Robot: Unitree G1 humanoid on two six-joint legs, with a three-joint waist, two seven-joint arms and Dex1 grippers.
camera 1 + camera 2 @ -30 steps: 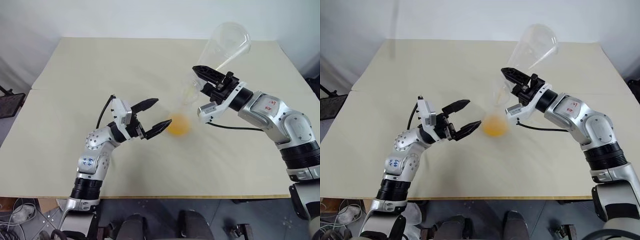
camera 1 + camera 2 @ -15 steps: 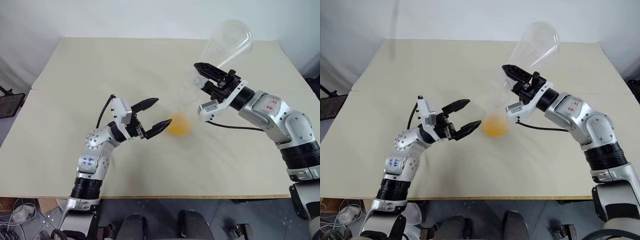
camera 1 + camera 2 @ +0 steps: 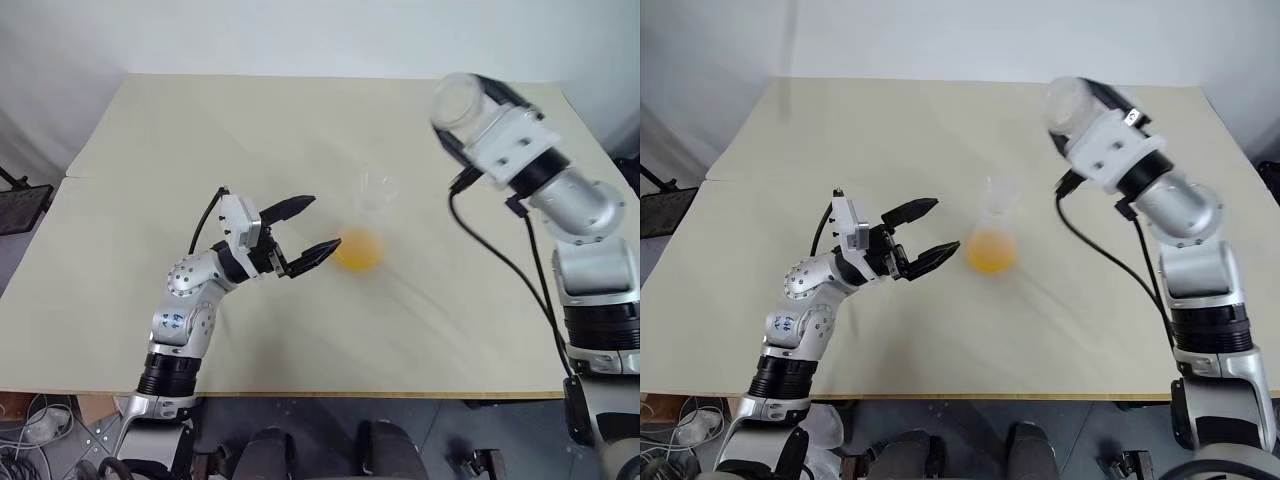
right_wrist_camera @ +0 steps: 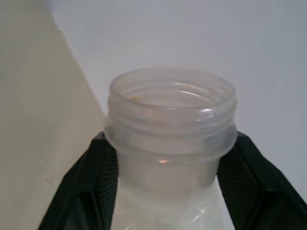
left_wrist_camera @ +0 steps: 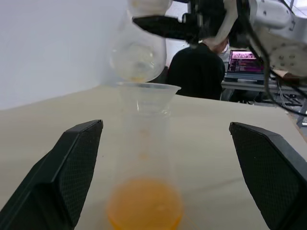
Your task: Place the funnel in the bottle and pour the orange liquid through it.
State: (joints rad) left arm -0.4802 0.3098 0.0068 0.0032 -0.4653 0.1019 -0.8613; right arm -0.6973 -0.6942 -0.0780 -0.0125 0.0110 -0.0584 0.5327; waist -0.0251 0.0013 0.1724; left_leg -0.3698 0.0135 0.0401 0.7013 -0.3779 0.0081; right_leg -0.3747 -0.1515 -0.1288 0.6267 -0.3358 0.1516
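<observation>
Your right gripper [image 3: 478,118], fingers clamped on the emptied flask [image 3: 455,100], swings upright to upper right; orange liquid [image 3: 358,250] sits in the bottle [image 3: 366,225] under the funnel [image 5: 148,91], pour apparently done; left gripper [image 3: 305,230] waits wide open, empty.

You can read no text, label or number on anything here. The small blue marks on the left arm's [image 3: 182,318] grey shoulder casing and the dark mark on the right arm's [image 3: 1118,150] white wrist housing are too small to make out, and the laptop screen [image 5: 245,61] behind the table shows only a pink blur.
</observation>
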